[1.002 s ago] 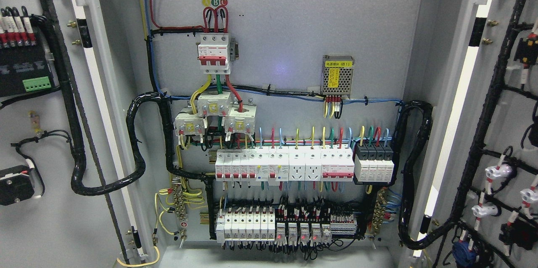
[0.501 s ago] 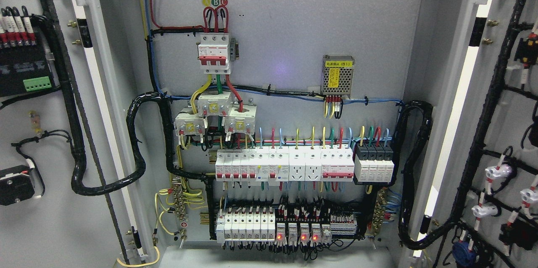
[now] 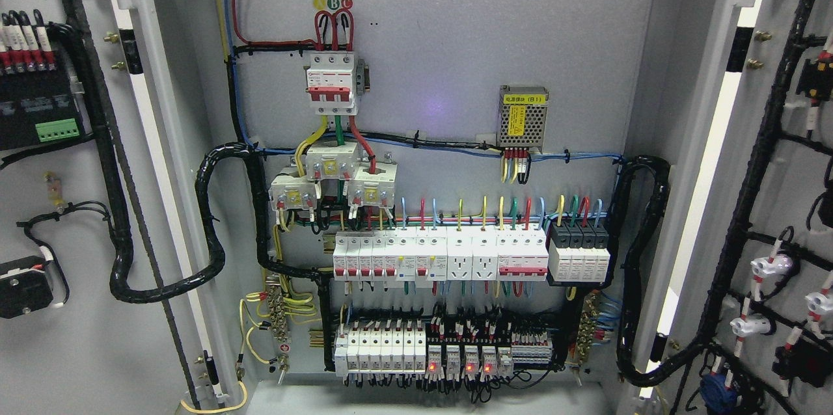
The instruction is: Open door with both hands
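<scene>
A: How do the doors stand?
B: Both swung wide: left door (image 3: 78, 337) at the picture's left, right door (image 3: 791, 194) at its right, grey, wired inside.
A: Between them?
B: Back panel (image 3: 455, 31), red-topped main breaker (image 3: 332, 80), 2 breaker rows (image 3: 442, 255). No robot hand shows.

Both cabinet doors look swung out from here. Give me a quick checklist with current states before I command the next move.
1. Left door swung open, inner face showing: ok.
2. Right door swung open, inner face showing: ok.
3. Cabinet interior exposed, from the main breaker to the lower breaker row: ok.
4. Either robot hand visible in the head view: not ok, neither shows.
5. Whether a robot hand is on a door edge: cannot tell.
6. Black cable loom to the left door hangs slack, not stretched: ok.
</scene>
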Motion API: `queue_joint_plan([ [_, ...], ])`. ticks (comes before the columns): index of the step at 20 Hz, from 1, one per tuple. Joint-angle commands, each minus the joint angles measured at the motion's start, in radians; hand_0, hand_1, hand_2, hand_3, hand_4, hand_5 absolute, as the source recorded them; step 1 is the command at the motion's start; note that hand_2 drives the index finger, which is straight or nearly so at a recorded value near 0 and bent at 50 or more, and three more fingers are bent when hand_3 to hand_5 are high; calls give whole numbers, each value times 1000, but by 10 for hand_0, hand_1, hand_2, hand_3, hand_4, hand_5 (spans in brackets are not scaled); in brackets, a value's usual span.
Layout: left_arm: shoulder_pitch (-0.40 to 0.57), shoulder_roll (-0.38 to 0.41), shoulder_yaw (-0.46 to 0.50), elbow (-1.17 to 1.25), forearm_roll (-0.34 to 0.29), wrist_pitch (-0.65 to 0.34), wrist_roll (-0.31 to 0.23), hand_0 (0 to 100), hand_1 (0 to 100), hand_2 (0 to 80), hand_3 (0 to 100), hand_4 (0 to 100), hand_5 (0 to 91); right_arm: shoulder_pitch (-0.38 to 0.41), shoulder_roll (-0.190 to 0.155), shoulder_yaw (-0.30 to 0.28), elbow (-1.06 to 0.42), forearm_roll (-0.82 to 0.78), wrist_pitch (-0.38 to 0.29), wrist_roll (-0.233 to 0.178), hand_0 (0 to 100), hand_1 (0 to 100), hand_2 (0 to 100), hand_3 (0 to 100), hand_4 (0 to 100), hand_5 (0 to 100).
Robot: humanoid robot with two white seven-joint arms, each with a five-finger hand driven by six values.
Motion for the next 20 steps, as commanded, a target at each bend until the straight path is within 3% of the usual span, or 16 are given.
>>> queue_joint_plan([
  [1,-37,-26,56,467,35,66,-2,0,0,0,0,0,0,-24,76,14,328,123,188,-108,0,0,0,0,0,0],
  [3,-40,-29,61,467,90,218,-2,0,0,0,0,0,0,-59,84,12,326,155,326,-154,0,0,0,0,0,0],
  [6,-44,-32,63,465,136,403,-2,0,0,0,0,0,0,-104,96,20,326,163,406,-175,0,0,0,0,0,0],
  [10,-44,-40,64,465,174,562,-3,0,0,0,0,0,0,-135,102,21,302,200,407,-278,0,0,0,0,0,0],
  [20,-44,-44,60,378,180,665,-3,0,0,0,0,0,0,-136,104,9,274,206,399,-280,0,0,0,0,0,0],
])
